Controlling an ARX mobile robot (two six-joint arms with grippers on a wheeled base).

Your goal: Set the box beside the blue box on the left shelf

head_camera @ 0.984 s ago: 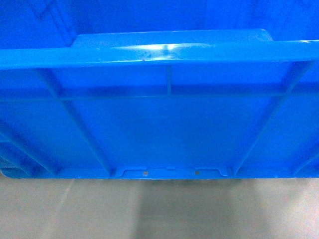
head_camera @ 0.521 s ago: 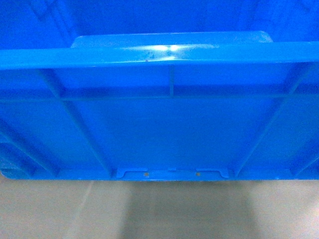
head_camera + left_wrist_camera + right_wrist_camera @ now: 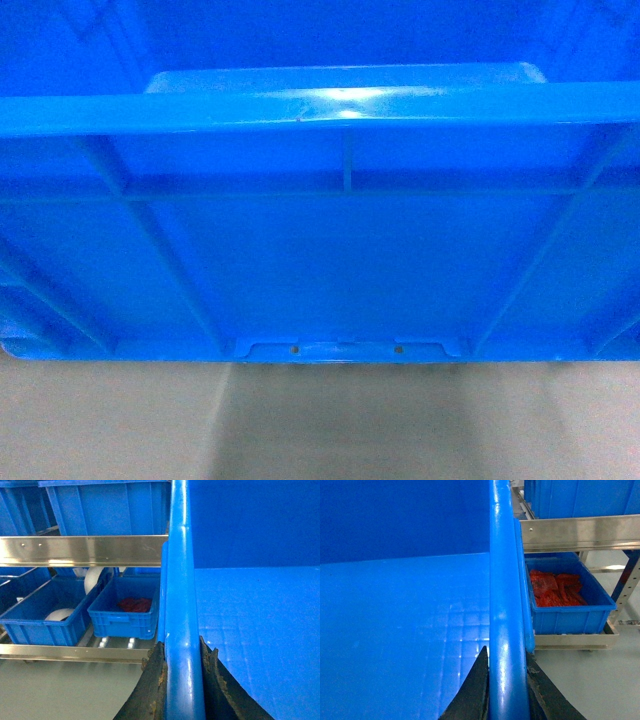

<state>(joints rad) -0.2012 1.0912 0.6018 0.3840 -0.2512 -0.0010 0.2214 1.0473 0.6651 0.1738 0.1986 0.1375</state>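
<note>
Box: the big blue box [image 3: 330,270] filled nearly the whole head view, ribbed wall facing the camera, pale floor [image 3: 110,420] under it.
Left pincer [image 3: 184,677]: clamped tight over the box's left rim.
Right pincer [image 3: 506,682]: same deal on the box's right rim.
Left shelf [image 3: 82,550]: just left of the box, smaller blue crates [image 3: 125,610] sitting on its rollers.
</note>
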